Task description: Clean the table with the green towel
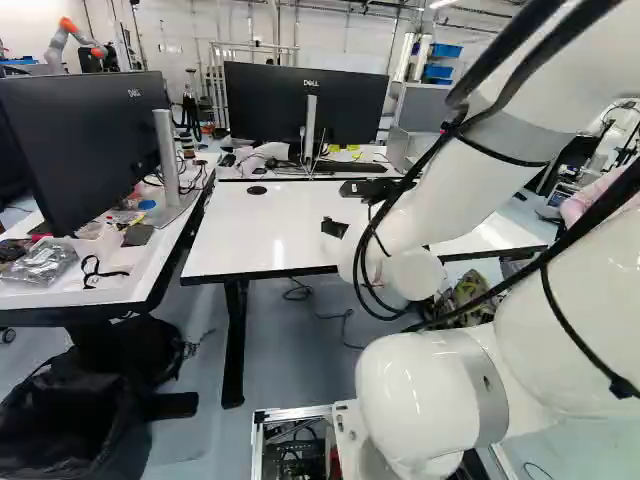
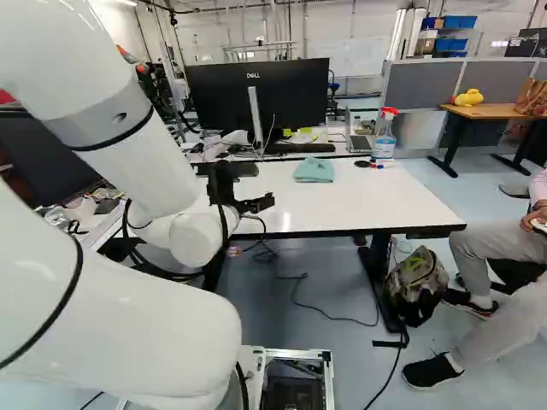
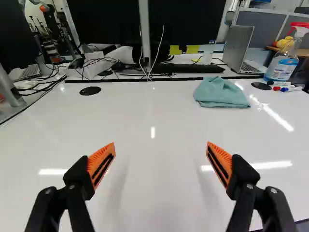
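Observation:
In the right base view my gripper (image 2: 255, 186) hangs over the left part of the white table (image 2: 363, 205). The wrist view shows the gripper (image 3: 161, 145) with its orange-padded fingers wide apart, nothing between them and white tabletop beneath. A folded green towel (image 3: 221, 93) lies in a small heap near the table's far edge, ahead of the gripper and off toward the spray bottle's side. It is apart from both fingers. The right base view also has the towel (image 2: 314, 170), in front of the monitor. The left base view hides it behind my arm.
A spray bottle (image 3: 282, 63) and markers (image 3: 287, 89) stand and lie at the far corner. Beyond the far edge are a monitor (image 2: 258, 96) and an open laptop (image 3: 244, 50). A cluttered desk (image 1: 125, 275) adjoins at the left; a backpack (image 2: 416, 286) sits on the floor.

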Robot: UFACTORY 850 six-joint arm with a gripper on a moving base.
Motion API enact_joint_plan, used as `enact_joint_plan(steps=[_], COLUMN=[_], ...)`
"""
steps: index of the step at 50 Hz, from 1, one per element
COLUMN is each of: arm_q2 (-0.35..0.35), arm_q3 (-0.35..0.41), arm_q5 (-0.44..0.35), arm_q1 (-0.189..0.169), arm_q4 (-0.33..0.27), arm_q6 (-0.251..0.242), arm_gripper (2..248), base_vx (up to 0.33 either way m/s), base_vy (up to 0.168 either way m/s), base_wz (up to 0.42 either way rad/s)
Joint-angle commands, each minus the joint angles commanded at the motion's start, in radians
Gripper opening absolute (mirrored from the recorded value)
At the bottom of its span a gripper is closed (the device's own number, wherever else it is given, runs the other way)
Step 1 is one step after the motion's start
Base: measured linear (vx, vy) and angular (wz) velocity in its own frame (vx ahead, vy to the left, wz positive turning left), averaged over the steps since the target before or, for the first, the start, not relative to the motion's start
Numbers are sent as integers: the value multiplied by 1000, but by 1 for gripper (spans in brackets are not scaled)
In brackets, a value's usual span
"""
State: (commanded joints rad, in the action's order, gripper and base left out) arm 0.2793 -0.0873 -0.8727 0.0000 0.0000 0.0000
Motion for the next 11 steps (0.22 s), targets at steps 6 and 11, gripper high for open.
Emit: enact_joint_plan(steps=[6, 11], arm_q2=[0, 0], arm_q3=[0, 0], arm_q5=[0, 0], arm_q1=[0, 0], arm_q4=[0, 0], arm_q6=[0, 0], arm_gripper=[247, 247], base_vx=[0, 0], base_vy=[0, 0], base_wz=[0, 0])
